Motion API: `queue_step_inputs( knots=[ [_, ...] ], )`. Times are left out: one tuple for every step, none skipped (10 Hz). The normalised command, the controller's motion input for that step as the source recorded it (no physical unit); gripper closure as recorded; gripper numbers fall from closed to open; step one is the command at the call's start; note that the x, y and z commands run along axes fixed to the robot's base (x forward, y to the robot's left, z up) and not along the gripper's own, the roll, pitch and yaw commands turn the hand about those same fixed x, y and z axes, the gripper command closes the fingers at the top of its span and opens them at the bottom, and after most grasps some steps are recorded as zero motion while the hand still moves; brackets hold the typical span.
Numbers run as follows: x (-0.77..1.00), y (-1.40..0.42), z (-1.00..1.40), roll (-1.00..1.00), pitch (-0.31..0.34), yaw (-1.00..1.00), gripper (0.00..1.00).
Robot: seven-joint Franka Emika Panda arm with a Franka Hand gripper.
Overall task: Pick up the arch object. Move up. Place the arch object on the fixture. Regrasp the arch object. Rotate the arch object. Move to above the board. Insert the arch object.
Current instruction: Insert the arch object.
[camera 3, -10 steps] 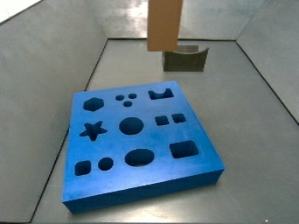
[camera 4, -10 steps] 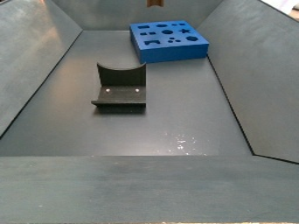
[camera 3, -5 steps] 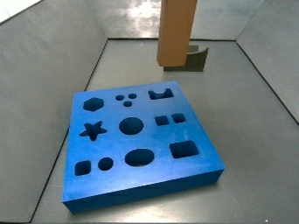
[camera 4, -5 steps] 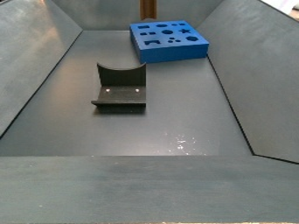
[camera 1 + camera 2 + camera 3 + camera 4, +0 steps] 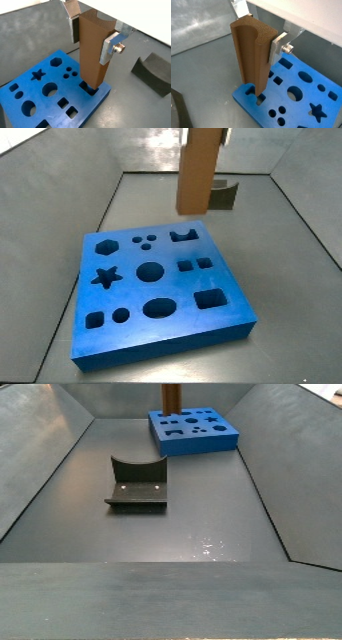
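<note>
The claw [image 5: 93, 37] is clenched on the arch object [image 5: 93, 55], held upright above the board [image 5: 47, 95], apparently over the arch hole [image 5: 185, 231] at the board's 1 o'clock. Lower straight and slowly, keeping the profile aligned.

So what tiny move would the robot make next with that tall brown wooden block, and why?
Probably a short, straight descent. The gripper holds the tall orange-brown wooden arch block upright, its lower end right at the arch-shaped hole near the edge of the thick blue board, apparently not yet seated.
</note>
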Motion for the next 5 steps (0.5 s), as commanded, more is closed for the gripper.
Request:
queue_step_inputs(
  knots=[
    [0.0,0.0,-0.3,0.0,-0.136,0.0,1.0],
    [0.0,0.0,-0.02,-0.01,0.0,0.0,1.0],
    [0.0,-0.06,-0.34,0.0,-0.057,0.0,1.0],
    [0.0,0.0,-0.44,0.0,-0.066,0.01,1.0],
    [-0.03,-0.01,-0.49,0.07,-0.061,0.04,1.0]
  ],
)
